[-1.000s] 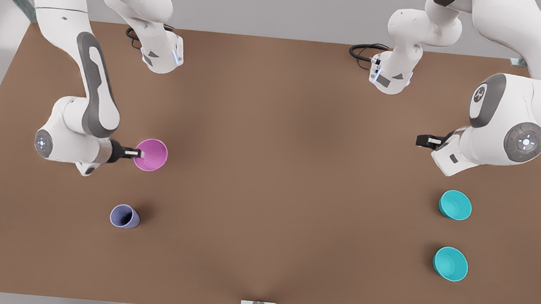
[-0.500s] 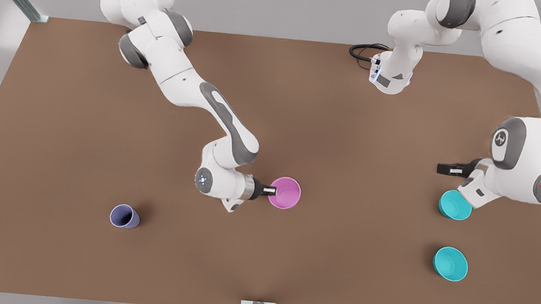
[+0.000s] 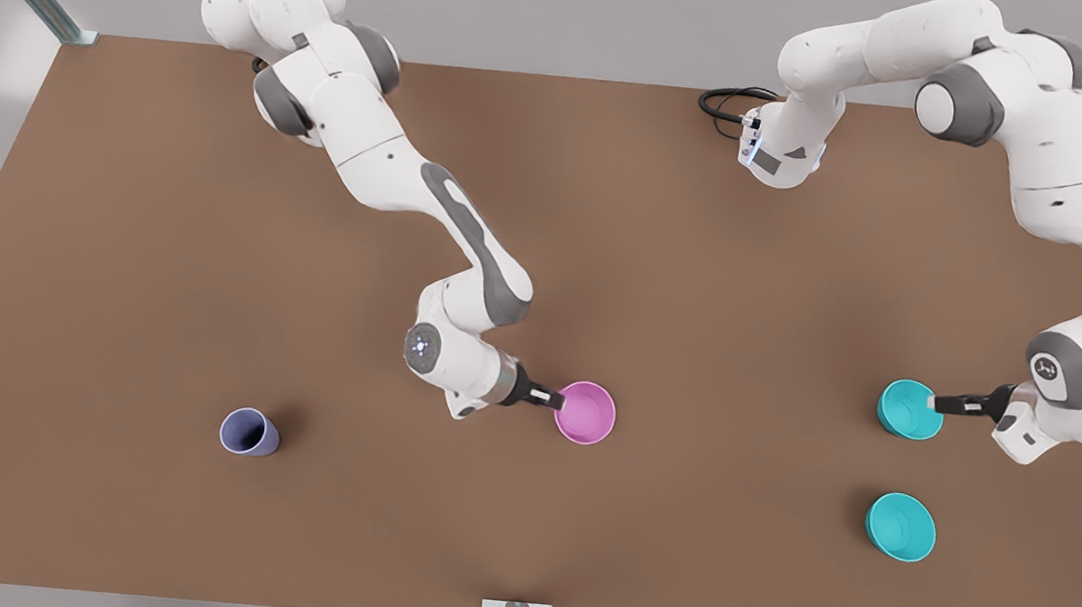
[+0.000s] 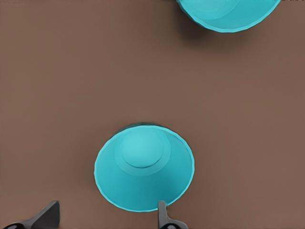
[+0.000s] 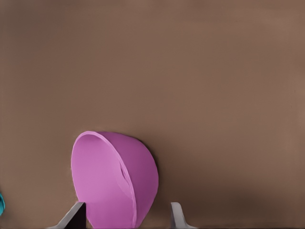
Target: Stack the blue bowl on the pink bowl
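The pink bowl point(image 3: 587, 414) sits near the table's middle, seen tilted in the right wrist view as the pink bowl point(image 5: 114, 181). My right gripper point(image 3: 548, 399) is at its rim on the front view's left, open, with one finger point(image 5: 75, 215) against the rim and the other standing apart. The blue bowl point(image 3: 908, 409), deep teal, stands upright at the front view's right; in the left wrist view the blue bowl point(image 4: 144, 168) is just ahead of the fingers. My left gripper point(image 3: 945, 404) is open at its rim, one fingertip point(image 4: 163, 215) over the edge.
A brighter turquoise bowl point(image 3: 901, 526) sits nearer the table's front edge than the blue bowl, and the turquoise bowl point(image 4: 228, 14) also appears in the left wrist view. A lavender-blue cup point(image 3: 248, 433) stands at the front view's left. The brown table point(image 3: 547, 244) spreads between both arms.
The right arm carried the pink bowl from the front view's left to the table's middle. The left arm swung down and outward until its gripper reached the blue bowl's rim.
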Controlling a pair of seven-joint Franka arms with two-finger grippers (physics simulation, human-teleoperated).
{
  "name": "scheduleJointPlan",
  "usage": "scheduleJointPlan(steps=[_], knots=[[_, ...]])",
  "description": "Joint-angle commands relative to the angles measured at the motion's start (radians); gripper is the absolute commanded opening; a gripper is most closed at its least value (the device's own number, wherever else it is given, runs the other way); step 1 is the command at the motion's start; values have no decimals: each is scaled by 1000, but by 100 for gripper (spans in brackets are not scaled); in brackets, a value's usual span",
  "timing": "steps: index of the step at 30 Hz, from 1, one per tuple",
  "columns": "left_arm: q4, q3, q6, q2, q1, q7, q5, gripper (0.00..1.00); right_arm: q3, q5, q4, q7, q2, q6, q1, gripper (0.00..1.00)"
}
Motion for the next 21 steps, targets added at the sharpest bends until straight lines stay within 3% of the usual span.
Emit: scheduleJointPlan(steps=[1,3,5,6,7,10,11,12,13,15,21], knots=[[-14,4,149,8,1,304,-13,100,-27,-11,0,170,-55,-249,-53,100],[-33,18,155,22,1,304,-13,100,-28,-187,-13,161,-161,-571,-190,100],[-34,21,151,53,1,307,-15,100,-26,-448,2,-202,-240,-909,-415,100],[-34,21,158,71,2,307,-15,100,-30,-608,101,-386,-280,-1084,-480,100],[-34,21,154,82,4,307,-16,100,-36,-738,200,-490,-296,-1190,-490,100],[-34,21,168,99,4,307,-62,100,-23,-764,214,-541,-532,-1351,-536,100],[-34,21,157,96,4,307,-65,60,-20,-768,143,-538,-668,-1343,-535,100],[-34,23,140,93,4,310,-64,41,-17,-768,85,-543,-743,-1331,-556,100],[-34,23,116,90,4,309,-64,31,-16,-761,48,-544,-777,-1322,-567,100],[-34,24,94,80,4,310,-62,21,-16,-761,-47,-547,-833,-1277,-579,100],[-34,24,91,71,-2,297,-62,21,-16,-759,-49,-547,-828,-1277,-579,100]])
